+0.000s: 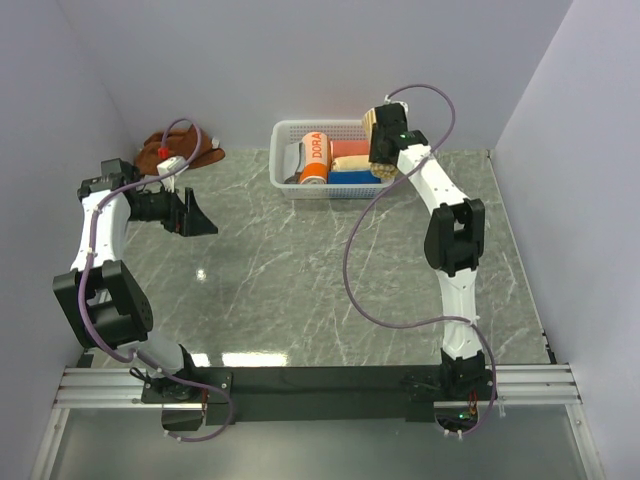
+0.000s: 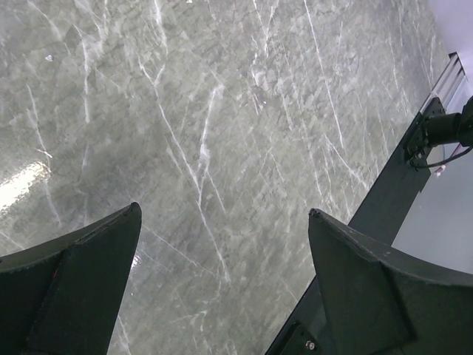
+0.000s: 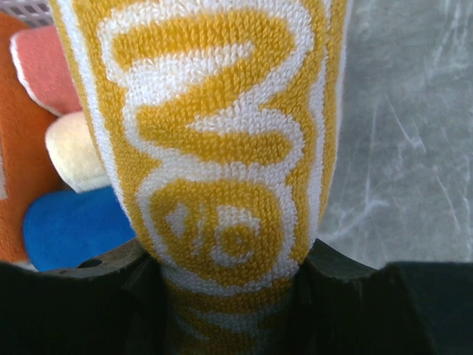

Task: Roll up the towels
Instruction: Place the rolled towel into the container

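Note:
My right gripper (image 1: 385,150) is shut on the mustard-yellow towel (image 1: 372,122), which is rolled up, at the right end of the white basket (image 1: 290,130). In the right wrist view the roll (image 3: 214,148) fills the frame, yellow-orange with white lettering, pinched between my black fingers (image 3: 332,285). The rust-brown towel (image 1: 190,155) lies crumpled at the back left of the table. My left gripper (image 1: 195,215) is open and empty, a little in front of that towel; its wrist view (image 2: 222,222) shows only bare marble between the jaws.
The basket holds the orange "DORA" roll (image 1: 315,158) and small red (image 1: 350,148), yellow (image 1: 350,162) and blue (image 1: 350,178) rolls; the blue roll (image 3: 74,229) also shows beside my held roll. A black rail (image 1: 320,380) runs along the near table edge. Walls close in at the back and sides.

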Available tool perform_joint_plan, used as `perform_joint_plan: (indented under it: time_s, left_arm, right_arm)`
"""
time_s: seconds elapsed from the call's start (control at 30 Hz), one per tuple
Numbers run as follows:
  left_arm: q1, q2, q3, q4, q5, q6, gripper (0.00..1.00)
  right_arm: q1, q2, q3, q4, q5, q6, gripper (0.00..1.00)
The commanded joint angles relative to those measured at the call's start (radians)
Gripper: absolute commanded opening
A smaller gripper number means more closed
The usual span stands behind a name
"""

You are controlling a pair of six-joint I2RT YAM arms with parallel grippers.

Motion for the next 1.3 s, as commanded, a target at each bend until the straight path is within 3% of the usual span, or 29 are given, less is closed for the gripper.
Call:
perform_joint_plan:
  time_s: [0.0,0.5,0.6,0.63,0.83,1.13,1.27]
  left_arm:
    - [-0.003,-0.036,-0.011,0.012,0.005,-0.012,0.99]
    - [-0.003,-0.033,-0.023,0.019,-0.017,-0.029,0.99]
    - [-0.003,-0.03,-0.02,0.013,-0.023,-0.029,0.99]
    - [-0.003,-0.028,-0.02,0.013,-0.024,-0.029,1.0]
    - [-0.003,-0.024,-0.02,0.018,-0.03,-0.038,0.99]
    - [-0.003,-0.034,-0.016,0.039,-0.023,-0.06,0.99]
    - [-0.003,-0.039,-0.014,0.048,-0.02,-0.069,0.99]
  right_arm:
    - [0.007,0.01,0.086,0.064,0.011,0.021,0.0]
    - [0.004,0.106,0.089,0.081,0.006,0.069,0.0]
    - [0.006,0.117,0.083,0.081,-0.009,0.075,0.15]
    - [0.006,0.118,0.083,0.079,-0.011,0.075,0.28]
    - [0.001,0.108,0.081,0.077,-0.034,0.087,0.65]
    - [-0.014,0.042,0.078,0.058,-0.078,0.103,0.9]
    - [-0.017,-0.007,0.06,0.048,-0.095,0.107,0.92]
